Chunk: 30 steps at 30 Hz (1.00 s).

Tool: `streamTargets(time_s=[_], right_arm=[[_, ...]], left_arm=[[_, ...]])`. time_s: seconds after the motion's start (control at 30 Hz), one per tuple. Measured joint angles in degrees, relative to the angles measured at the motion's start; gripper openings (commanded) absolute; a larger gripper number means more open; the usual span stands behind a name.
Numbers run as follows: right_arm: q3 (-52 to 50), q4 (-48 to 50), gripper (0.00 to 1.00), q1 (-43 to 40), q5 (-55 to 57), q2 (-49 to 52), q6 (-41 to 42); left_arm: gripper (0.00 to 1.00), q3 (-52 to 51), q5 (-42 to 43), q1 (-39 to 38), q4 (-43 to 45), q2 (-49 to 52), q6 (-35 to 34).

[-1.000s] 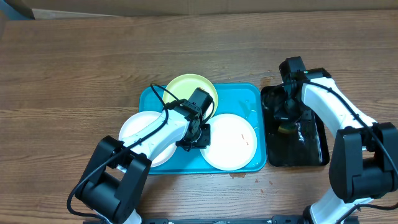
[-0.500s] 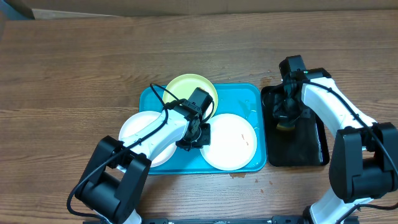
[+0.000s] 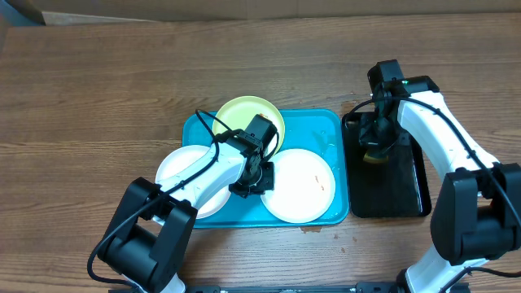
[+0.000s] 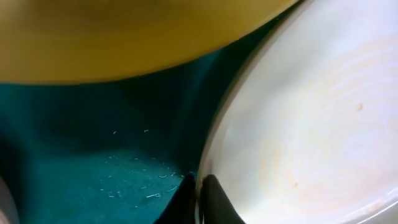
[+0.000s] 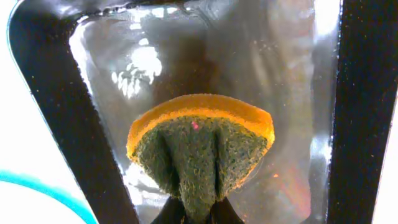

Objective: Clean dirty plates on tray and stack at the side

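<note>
Left wrist view: left end effector [image 4: 199, 198], mostly cropped, pinches white plate [image 4: 311, 124]; right wrist view: right end effector [image 5: 193, 211] squeezes sponge [image 5: 199, 149].

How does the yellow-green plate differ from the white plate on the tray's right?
The yellow-green plate is pale green, the white plate white with orange smears. The yellow-green plate overhangs the back rim of the tray; the white plate lies at its front right, rim pinched by the jaws of the left gripper. Both are round and shallow.
</note>
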Motion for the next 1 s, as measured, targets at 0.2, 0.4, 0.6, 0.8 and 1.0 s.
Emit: streamTargets(time_s=[0.2,0.4,0.6,0.8,1.0], right_arm=[[0.0,-0.92,0.04,0.02,1.16,0.0,0.07],[0.0,-1.38,0.04,0.2,0.83,0.0,1.18],[-0.02,-2.67,0.04,1.7,3.82,0.0,1.16],[0.0,-3.37,0.04,2.01,1.92,0.0,1.36],[-0.02,-2.19,0.04,2.21,-7.5,0.0,-2.19]], left_arm=[[0.04,0.33,0.13,0.15,0.04,0.0,0.0],[0.04,0.33,0.13,0.15,0.04,0.0,0.0],[0.04,0.33,0.15,0.15,0.04,0.0,0.0],[0.04,0.33,0.17,0.15,0.04,0.0,0.0],[0.04,0.33,0.2,0.15,0.02,0.0,0.0]])
